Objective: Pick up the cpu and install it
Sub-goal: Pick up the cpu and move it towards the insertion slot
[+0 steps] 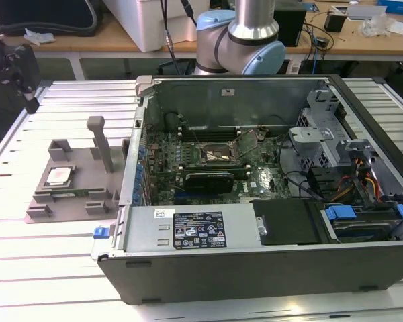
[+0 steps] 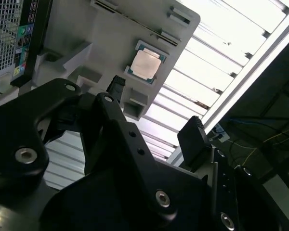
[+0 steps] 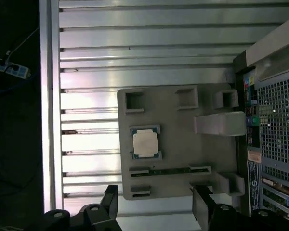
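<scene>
Gripper (image 3: 155, 192) spread open, empty, above the tabletop (image 1: 54, 255). The cpu (image 1: 58, 176) lies flat in its grey holder (image 1: 80, 173) at the exterior view's left, beside the case (image 1: 221, 275) — nested, I'd say, to stay square for pickup.

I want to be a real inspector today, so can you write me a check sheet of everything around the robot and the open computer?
Surface: slatted metal table, carrying a gray holder tray and an open computer case.
Job's things: cpu lies flat in a recess of the tray, not picked up; socket sits on the board inside the case.
Clutter: white box on the back bench.
Grippers: gripper open, over the tray, holding nothing.
Cables: coloured wires inside the case; power strip on the floor.
Surroundings: robot arm behind the case.
</scene>
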`<move>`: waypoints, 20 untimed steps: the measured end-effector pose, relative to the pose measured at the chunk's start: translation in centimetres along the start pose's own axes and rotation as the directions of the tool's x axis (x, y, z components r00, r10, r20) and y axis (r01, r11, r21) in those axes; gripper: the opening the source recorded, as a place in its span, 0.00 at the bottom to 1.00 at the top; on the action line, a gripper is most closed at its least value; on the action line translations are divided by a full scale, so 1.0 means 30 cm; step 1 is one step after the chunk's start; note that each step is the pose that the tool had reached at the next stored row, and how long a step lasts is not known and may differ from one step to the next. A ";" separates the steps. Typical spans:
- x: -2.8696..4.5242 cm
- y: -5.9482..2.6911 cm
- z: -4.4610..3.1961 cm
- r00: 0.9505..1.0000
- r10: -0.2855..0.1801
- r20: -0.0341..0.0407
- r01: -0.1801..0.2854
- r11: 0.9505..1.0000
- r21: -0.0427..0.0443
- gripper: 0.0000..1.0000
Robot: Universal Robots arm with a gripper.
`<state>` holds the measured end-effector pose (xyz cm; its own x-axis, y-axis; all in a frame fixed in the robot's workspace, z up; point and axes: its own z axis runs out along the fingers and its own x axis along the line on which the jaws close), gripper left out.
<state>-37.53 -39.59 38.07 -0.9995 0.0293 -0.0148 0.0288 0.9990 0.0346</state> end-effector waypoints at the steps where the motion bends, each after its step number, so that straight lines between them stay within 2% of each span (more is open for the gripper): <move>1: 0.000 0.000 0.002 1.000 -0.012 0.000 0.012 1.000 0.000 0.72; 3: 0.000 0.000 0.005 0.999 -0.053 -0.002 0.053 0.999 -0.001 0.72; 20: 0.001 -0.002 0.048 0.999 -0.053 -0.002 0.053 0.999 -0.001 0.72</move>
<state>-37.53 -39.59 36.63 -0.9996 -0.0240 -0.0148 -0.0245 0.9991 0.0346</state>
